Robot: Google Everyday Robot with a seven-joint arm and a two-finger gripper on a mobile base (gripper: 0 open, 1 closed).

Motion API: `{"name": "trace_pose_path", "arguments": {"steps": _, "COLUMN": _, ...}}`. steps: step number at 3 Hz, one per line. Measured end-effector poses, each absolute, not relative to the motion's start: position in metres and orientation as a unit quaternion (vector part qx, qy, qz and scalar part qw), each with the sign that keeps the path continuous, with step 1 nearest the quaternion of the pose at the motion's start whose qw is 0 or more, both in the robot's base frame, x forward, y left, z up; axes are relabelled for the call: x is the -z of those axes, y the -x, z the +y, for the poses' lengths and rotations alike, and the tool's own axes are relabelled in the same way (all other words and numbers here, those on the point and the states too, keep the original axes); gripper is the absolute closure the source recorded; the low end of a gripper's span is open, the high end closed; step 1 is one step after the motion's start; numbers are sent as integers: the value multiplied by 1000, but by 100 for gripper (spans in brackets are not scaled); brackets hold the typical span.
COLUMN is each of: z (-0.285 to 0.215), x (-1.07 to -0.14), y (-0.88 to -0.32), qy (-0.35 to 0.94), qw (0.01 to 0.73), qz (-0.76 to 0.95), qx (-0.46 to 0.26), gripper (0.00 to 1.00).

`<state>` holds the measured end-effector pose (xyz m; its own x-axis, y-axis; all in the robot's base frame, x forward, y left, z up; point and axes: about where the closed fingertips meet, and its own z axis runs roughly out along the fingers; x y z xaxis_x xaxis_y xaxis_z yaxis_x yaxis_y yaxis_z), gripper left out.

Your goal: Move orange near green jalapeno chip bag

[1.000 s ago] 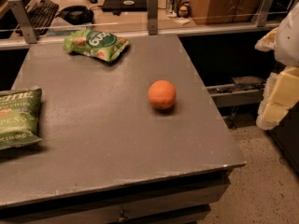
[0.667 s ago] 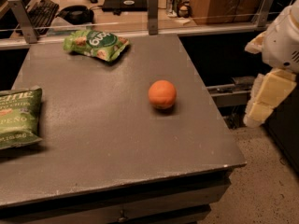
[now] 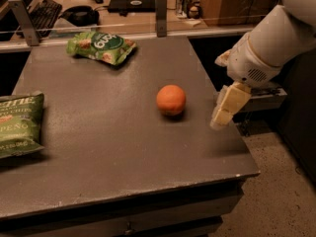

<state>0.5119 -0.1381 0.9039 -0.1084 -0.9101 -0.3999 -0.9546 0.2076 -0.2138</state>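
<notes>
Small, round, smooth orange fruit (image 3: pixel 171 99) lying loose right of centre on the flat dark-grey worktop (image 3: pixel 123 152), touched by nothing. Well apart to the left, at the worktop's left edge and partly cut off from view: the flat dark green jalapeno chip bag (image 3: pixel 19 125) with pale lettering. Farther back, a brighter green crinkled bag (image 3: pixel 102 46) with white lettering (not the target). Right of the orange fruit, near but apart, over the worktop's right edge: the cream-coloured gripper (image 3: pixel 223 111) on a white arm (image 3: pixel 269 48), angled down and leftward, carrying nothing visible; open. Likely the approach step, no grasp made yet. Next, probably: centre the gripper over the fruit, lower, close around it, then carry leftward and set down beside the dark green bag.
</notes>
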Motion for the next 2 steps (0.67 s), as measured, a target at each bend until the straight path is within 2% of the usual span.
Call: {"name": "trace_pose_path", "arguments": {"steps": 2, "z": -96, "x": -877, "y": -543, "qy": 627, "qw": 256, "qz": 729, "qx": -99, "gripper": 0}}
